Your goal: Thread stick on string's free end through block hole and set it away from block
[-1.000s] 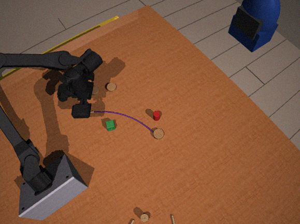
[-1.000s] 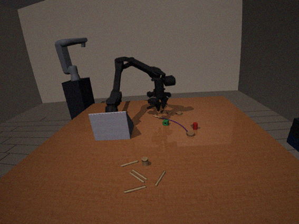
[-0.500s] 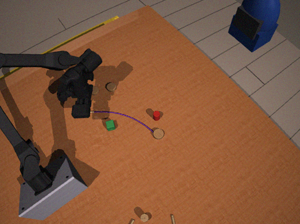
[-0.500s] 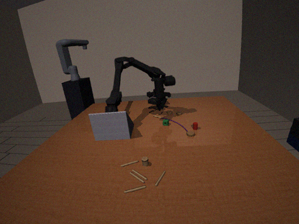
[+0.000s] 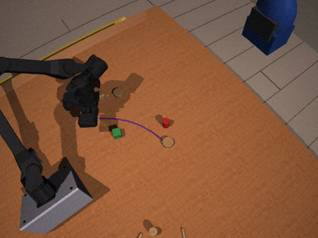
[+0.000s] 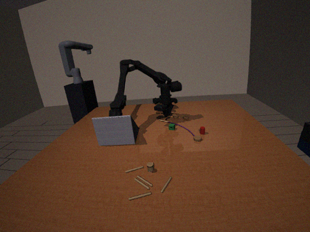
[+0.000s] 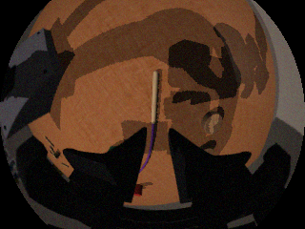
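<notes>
One stick (image 5: 98, 118) (image 6: 164, 120) (image 7: 154, 97) matters, the one whose end meets the purple string (image 5: 136, 123) (image 6: 183, 126) (image 7: 152, 140); it lies on the table beyond the fingertips in the wrist view, its long axis nearly in line with the gap. The gripper (image 5: 82, 94) (image 6: 165, 116) (image 7: 158, 132) hangs above with its fingers parted and nothing between them. The next move probably needs a shift toward the stick, then a descent, so that the fingers close across its width.

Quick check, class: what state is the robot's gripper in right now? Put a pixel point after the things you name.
Gripper (image 5: 81, 114) (image 6: 165, 117) (image 7: 158, 132): partly open, holding nothing; the stick on the string (image 6: 164, 120) (image 7: 154, 97) lies on the table, outside its fingers.
</notes>
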Controlling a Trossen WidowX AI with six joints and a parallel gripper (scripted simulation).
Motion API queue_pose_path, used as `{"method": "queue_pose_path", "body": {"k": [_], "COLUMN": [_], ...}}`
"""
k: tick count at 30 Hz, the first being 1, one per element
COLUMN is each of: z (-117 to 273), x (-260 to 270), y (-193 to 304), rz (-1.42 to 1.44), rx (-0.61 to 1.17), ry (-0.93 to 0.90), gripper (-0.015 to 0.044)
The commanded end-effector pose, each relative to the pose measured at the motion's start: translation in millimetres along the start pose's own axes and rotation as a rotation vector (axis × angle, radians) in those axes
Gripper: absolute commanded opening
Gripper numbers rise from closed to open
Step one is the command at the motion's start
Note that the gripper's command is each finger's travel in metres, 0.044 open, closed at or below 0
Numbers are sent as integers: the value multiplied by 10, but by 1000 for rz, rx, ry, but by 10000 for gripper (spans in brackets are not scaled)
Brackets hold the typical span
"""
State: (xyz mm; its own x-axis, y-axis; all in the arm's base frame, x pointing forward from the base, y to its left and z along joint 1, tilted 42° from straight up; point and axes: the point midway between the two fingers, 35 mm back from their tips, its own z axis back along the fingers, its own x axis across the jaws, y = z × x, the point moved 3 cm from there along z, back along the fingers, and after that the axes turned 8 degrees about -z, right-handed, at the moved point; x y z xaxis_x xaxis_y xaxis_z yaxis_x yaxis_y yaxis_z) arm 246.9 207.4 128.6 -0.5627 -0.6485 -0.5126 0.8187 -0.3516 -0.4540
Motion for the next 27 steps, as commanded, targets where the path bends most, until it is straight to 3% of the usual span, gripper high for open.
{"method": "queue_pose_path", "body": {"k": [1, 27], "z": [-87, -384], "x": [34, 47], "y": [20, 2], "rz": [-13, -14], "rx": [0, -2], "ry": [-13, -11], "gripper": [123, 123]}}
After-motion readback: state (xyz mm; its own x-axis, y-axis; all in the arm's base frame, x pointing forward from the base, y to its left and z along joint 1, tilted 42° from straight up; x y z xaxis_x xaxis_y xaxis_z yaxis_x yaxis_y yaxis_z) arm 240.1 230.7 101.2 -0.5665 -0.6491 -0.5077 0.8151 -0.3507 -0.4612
